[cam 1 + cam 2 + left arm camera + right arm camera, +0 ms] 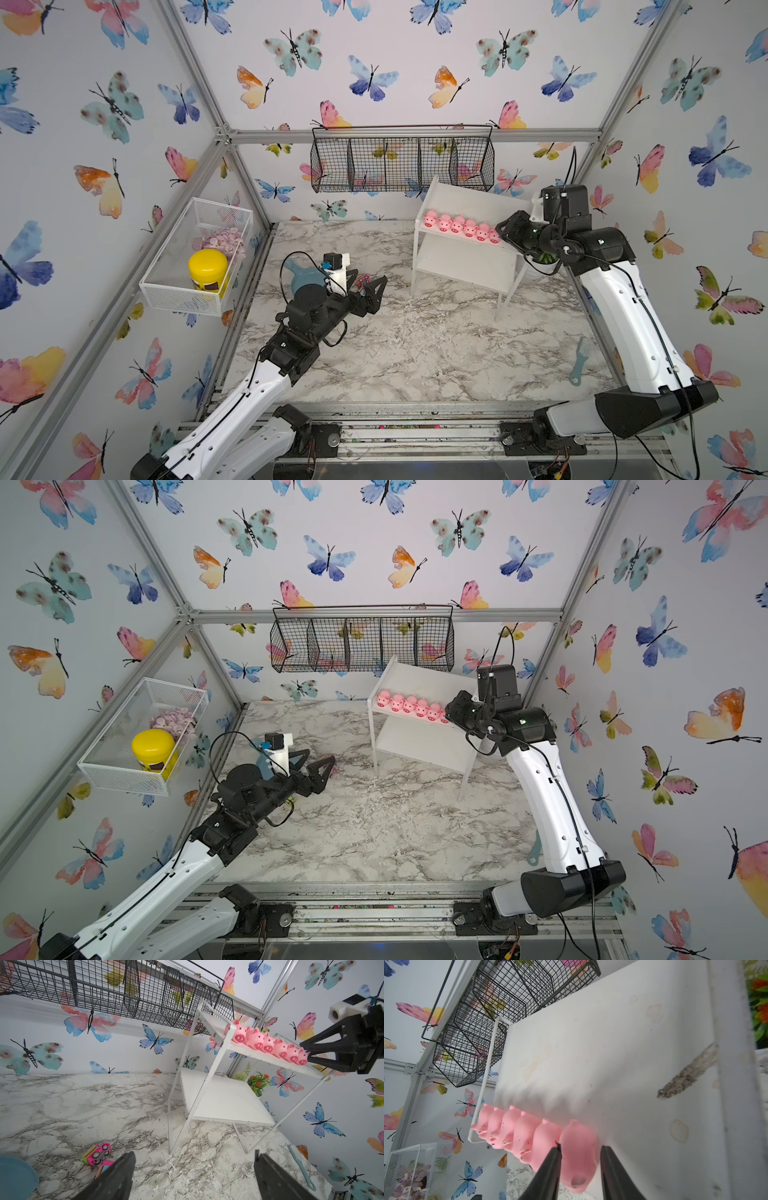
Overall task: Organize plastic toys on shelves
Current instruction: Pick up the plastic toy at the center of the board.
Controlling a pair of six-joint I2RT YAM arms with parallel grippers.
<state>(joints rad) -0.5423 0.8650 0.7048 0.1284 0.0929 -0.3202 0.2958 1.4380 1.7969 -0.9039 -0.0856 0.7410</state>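
Several pink pigs [457,224] [409,706] [268,1043] stand in a row along the front edge of the top board of the white shelves [469,266] [419,737] [224,1101] [612,1053]. My right gripper [500,232] [449,712] [580,1147] is open around the last pig [577,1155], which rests on the board; one finger touches it and the other stands clear. My left gripper [372,284] [320,758] [195,1153] hangs wide open and empty over the marble. A pink and green toy truck [96,1153] and a second truck [104,1167] lie on their sides beside it.
A blue dish [301,276] [14,1176] sits behind the left wrist. A teal comb [579,361] [301,1165] lies at the table's right edge. The white mesh basket [166,286] holds a yellow jar [208,268]. A black wire basket [401,160] hangs above the shelves, and a potted plant [257,1082] stands behind them.
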